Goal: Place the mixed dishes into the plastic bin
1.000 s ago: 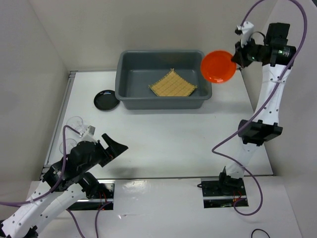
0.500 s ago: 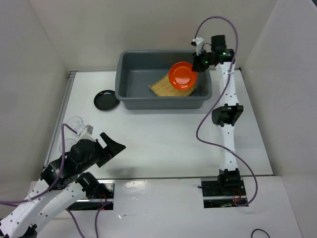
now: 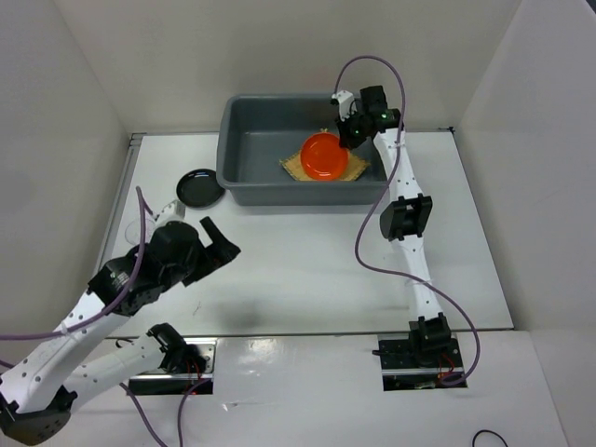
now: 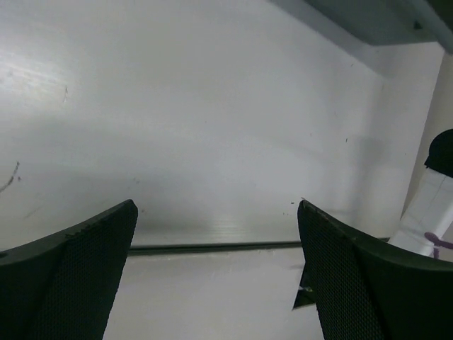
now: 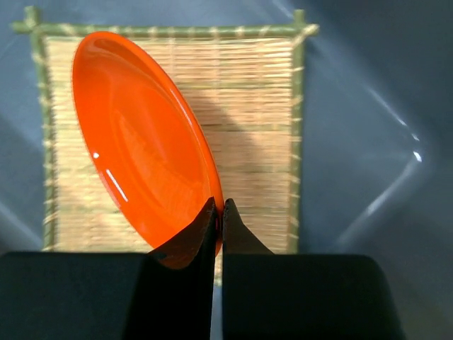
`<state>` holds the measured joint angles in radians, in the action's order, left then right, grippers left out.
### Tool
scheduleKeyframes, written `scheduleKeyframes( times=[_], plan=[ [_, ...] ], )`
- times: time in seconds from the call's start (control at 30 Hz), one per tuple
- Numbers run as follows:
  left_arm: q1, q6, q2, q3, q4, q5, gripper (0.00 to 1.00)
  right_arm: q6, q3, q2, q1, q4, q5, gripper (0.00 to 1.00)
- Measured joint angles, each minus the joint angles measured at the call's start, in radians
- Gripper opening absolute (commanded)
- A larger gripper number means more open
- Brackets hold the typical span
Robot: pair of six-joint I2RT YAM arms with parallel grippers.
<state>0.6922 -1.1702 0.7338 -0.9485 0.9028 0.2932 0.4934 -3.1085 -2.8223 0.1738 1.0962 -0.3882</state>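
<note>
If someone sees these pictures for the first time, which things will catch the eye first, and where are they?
The bright orange plate stands out most: the right gripper pinches its rim and holds it tilted above the bamboo mat inside the grey bin. Next comes the black plate, alone on the white table left of the bin. The left gripper hangs open over bare table near the front left.

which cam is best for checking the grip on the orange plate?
Right wrist: it shows the right gripper shut on the rim of the orange plate, which is tilted above the bamboo mat. Top external shows the plate over the plastic bin, but the grip is too small to judge. Left wrist shows none of it.
</note>
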Motion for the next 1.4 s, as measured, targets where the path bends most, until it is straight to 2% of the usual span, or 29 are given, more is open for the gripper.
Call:
scheduleKeyframes(
  times=[0.13, 0.27, 0.3, 0.37, 0.57, 0.7, 0.8, 1.0, 1.1, 1.17, 1.27, 1.4],
  plan=[
    [0.0, 0.105, 0.124, -0.167, 0.005, 0.092, 1.0, -0.008, -0.002, -0.013, -0.004, -0.034, 0.053, 0.24],
    [-0.005, 0.225, 0.233, -0.277, -0.022, 0.207, 1.0, -0.009, -0.002, -0.04, -0.005, -0.05, 0.124, 0.71],
    [-0.007, 0.261, 0.253, -0.298, -0.023, 0.244, 1.0, -0.006, -0.001, -0.044, -0.005, -0.051, 0.136, 0.92],
    [-0.015, 0.34, 0.275, -0.328, -0.057, 0.312, 1.0, -0.008, -0.001, -0.047, -0.006, -0.051, 0.155, 0.99],
    [-0.119, 0.596, 0.285, -0.356, -0.24, 0.491, 1.0, -0.018, 0.0, 0.01, -0.011, -0.048, 0.204, 0.99],
    [-0.338, 0.678, 0.412, -0.492, -0.224, 0.477, 1.0, -0.037, 0.001, 0.137, -0.016, -0.002, 0.216, 0.99],
    [-0.55, 0.695, 0.589, -0.636, -0.219, 0.363, 1.0, -0.044, 0.002, 0.285, -0.019, 0.057, 0.217, 0.99],
    [-0.757, 0.666, 0.772, -0.589, -0.217, 0.054, 1.0, -0.106, 0.034, 0.606, -0.019, 0.126, 0.251, 0.99],
    [-0.908, 0.636, 0.897, -0.599, -0.244, -0.176, 1.0, -0.118, 0.05, 0.711, -0.018, 0.14, 0.278, 0.99],
    [-0.979, 0.626, 0.988, -0.613, -0.264, -0.27, 1.0, -0.122, 0.07, 0.752, -0.014, 0.143, 0.292, 0.99],
    [-1.045, 0.617, 1.114, -0.619, -0.291, -0.378, 1.0, -0.129, 0.15, 0.798, -0.003, 0.152, 0.311, 0.99],
    [-1.062, 0.62, 1.236, -0.64, -0.338, -0.561, 1.0, -0.13, 0.239, 0.805, 0.007, 0.171, 0.328, 0.99]
  ],
)
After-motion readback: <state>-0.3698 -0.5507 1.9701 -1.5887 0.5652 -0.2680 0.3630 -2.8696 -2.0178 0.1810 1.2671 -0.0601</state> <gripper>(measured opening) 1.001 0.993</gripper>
